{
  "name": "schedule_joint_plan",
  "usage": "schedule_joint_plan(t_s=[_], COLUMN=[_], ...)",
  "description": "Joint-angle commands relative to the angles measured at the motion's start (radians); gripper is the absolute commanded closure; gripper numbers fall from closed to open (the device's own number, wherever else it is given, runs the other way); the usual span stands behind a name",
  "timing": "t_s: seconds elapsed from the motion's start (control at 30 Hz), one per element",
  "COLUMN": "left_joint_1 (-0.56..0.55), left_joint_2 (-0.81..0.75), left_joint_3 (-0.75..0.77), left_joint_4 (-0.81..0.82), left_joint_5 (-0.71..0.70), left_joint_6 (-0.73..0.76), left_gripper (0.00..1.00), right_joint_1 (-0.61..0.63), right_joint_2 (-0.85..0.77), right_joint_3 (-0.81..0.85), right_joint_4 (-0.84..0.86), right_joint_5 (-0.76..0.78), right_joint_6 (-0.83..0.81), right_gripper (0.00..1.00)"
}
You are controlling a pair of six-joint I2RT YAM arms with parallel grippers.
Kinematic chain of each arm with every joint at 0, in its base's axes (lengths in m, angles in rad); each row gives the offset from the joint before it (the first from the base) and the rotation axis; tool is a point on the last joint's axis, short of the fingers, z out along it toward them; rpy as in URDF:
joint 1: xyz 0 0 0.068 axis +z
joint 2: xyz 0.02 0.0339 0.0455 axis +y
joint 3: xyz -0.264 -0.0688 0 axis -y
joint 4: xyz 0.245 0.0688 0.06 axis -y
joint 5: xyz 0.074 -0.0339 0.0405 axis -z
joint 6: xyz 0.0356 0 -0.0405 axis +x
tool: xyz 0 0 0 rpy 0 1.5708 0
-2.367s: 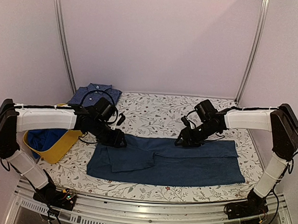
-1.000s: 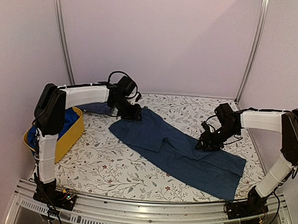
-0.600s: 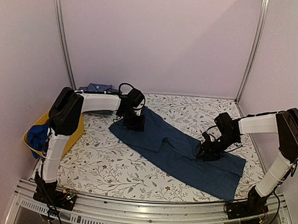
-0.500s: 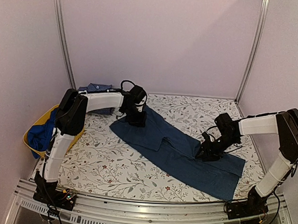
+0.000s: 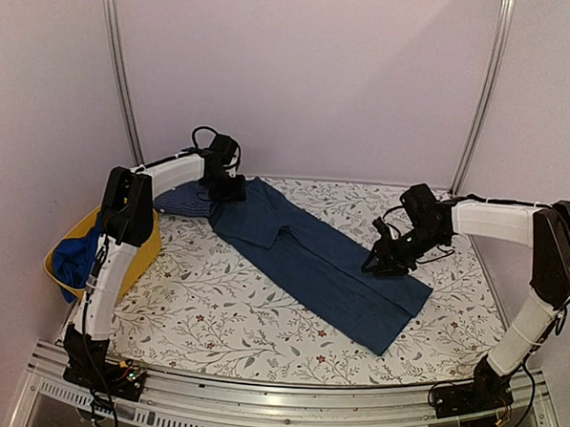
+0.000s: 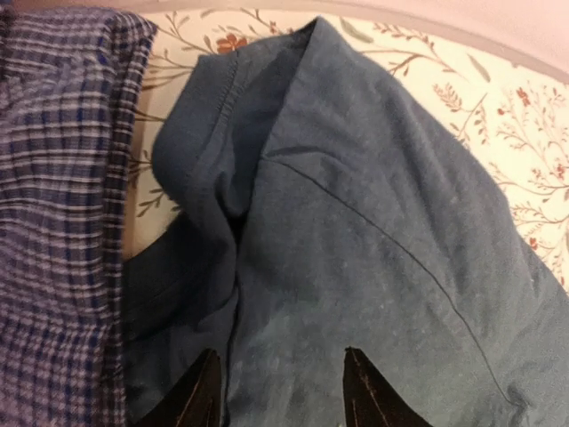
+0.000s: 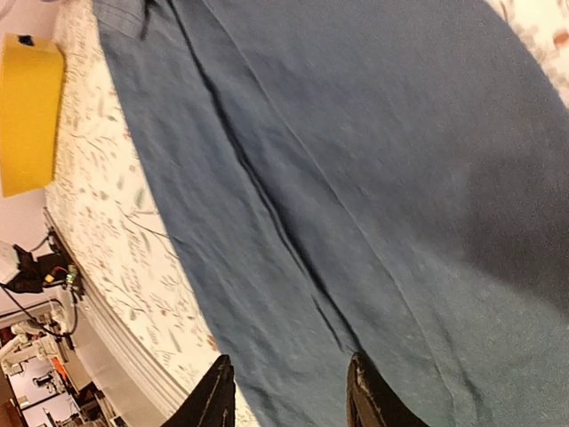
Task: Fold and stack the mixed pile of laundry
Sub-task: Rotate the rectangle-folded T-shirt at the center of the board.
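Here, left pincer (image 6: pixel 283 391) and right pincer (image 7: pixel 289 391) reach onto navy garment (image 5: pixel 311 258).

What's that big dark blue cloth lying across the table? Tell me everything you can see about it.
The dark blue cloth looks like a soft, matte garment, with stitched seams and a hemmed edge. It is folded into a long strip and lies flat and slanted on the flowered table, from far left to near right. Its far end rests against a checked shirt. The left tool is at that end and the right tool is at its right edge. Whether either tool pinches the cloth is unclear.
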Motion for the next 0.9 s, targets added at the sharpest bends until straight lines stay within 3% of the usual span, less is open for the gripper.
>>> schedule_joint_plan(t_s=[0.0, 0.2, 0.43, 0.73, 0.87], left_joint_1=[-0.05, -0.087, -0.096, -0.124, -0.159], left_joint_2=[-0.204, -0.37, -0.469, -0.444, -0.391], left_joint_3=[-0.088, -0.383, -0.599, -0.662, -0.648], left_joint_4=[0.049, 0.091, 0.11, 0.069, 0.087], left_joint_5=[0.014, 0.019, 0.003, 0.01, 0.002], left_joint_6=[0.062, 0.037, -0.033, -0.072, -0.041], left_gripper=[0.53, 0.53, 0.53, 0.54, 0.54], right_joint_1=[-0.001, 0.015, 0.179, 0.477, 0.48], right_joint_2=[0.004, 0.1, 0.083, -0.005, -0.085], right_joint_3=[-0.099, -0.13, -0.237, -0.343, -0.316], right_joint_4=[-0.101, -0.078, -0.039, 0.053, 0.093], right_joint_5=[0.121, 0.188, 0.136, -0.044, -0.116], right_joint_6=[-0.078, -0.075, 0.018, 0.223, 0.256], right_gripper=[0.59, 0.64, 0.66, 0.66, 0.64])
